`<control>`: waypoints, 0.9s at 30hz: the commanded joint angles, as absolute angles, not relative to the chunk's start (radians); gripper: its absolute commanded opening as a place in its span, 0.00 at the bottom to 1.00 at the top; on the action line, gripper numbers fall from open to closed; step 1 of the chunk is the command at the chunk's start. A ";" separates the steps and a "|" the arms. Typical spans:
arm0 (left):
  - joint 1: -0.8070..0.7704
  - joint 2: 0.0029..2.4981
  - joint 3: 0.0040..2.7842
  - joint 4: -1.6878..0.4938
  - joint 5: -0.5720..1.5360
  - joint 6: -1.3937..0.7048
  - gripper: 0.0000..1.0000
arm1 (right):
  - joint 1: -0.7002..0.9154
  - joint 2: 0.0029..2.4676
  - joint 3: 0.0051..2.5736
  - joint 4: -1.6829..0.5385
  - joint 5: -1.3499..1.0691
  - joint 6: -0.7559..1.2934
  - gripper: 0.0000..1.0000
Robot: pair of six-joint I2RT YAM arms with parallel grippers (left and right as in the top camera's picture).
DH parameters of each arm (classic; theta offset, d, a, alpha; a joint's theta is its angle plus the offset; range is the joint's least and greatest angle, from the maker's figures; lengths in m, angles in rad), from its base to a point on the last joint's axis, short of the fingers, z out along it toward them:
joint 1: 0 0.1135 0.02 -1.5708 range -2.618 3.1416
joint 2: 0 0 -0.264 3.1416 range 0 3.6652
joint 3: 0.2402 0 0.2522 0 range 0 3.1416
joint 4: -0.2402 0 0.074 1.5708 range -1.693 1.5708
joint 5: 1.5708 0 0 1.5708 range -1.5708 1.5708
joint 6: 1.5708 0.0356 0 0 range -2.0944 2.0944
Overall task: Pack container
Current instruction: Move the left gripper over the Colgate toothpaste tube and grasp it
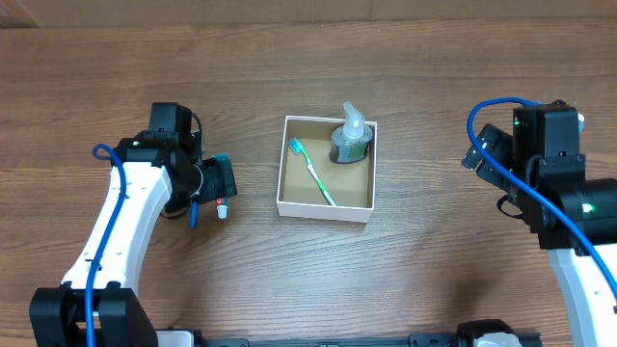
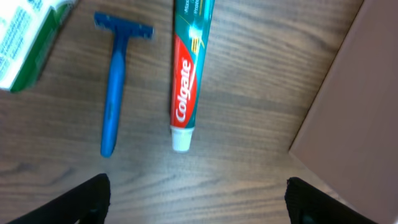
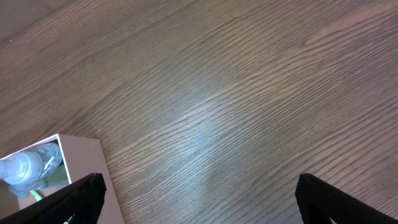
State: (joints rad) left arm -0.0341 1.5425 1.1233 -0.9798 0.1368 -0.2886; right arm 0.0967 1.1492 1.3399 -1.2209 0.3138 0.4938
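The container [image 1: 323,209] sits in the middle of the table [image 1: 434,289] in the overhead view. A green toothbrush [image 1: 311,172] lies in it, and a clear pump bottle [image 1: 351,138] stands in its upper right corner.

The left gripper [image 2: 196,204] is the near one. It hangs just left of the box. Its two fingers [image 2: 87,200] are spread wide with nothing between them. In the left wrist view the toothpaste tube [image 2: 186,74] lies just above the fingers, a bit left of the middle. It runs up and down the frame, with its white cap pointing down at the gripper. The fingers stand to its left and right, so they would close across the thin way of the tube. I think that is the next thing to grab — the gripper needs to go forward a bit and down. Then the tube must go right, where the box wall fills the right edge of that view.

A blue razor [image 2: 115,93] lies just left of the tube, also up and down, not touching it. A white and green pack [image 2: 25,37] is in the upper left corner.

The tube says "Colgate" in white letters on red. The small print on the pack is too blurry to read.

The right gripper [image 3: 199,205] is spread wide too and holds nothing. It is well off to the right of the box.
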 commanded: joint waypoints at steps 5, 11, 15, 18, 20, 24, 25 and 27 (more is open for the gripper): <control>-0.157 1.543 1.061 -0.851 0.017 -0.323 0.73 | 0.091 1.141 1.355 -1.217 0.321 0.494 1.00; -0.191 1.544 1.011 -0.784 -0.093 -0.348 0.79 | 0.091 1.141 1.355 -1.217 0.321 0.494 1.00; -0.190 1.544 0.955 -0.708 -0.088 -0.348 0.78 | 0.091 1.141 1.355 -1.217 0.321 0.494 1.00; -0.190 1.544 0.907 -0.645 -0.085 -0.339 0.79 | 0.091 1.141 1.355 -1.217 0.321 0.494 1.00; -0.190 1.545 0.878 -0.603 -0.085 -0.318 0.79 | 0.091 1.141 1.355 -1.217 0.321 0.494 1.00; -0.190 1.545 0.833 -0.528 -0.086 -0.273 0.79 | 0.091 1.141 1.355 -1.217 0.321 0.494 1.00; -0.190 1.545 0.823 -0.516 -0.086 -0.259 0.79 | 0.091 1.141 1.355 -1.217 0.321 0.494 1.00; -0.190 1.545 0.803 -0.483 -0.086 -0.239 0.79 | 0.091 1.141 1.355 -1.217 0.321 0.494 1.00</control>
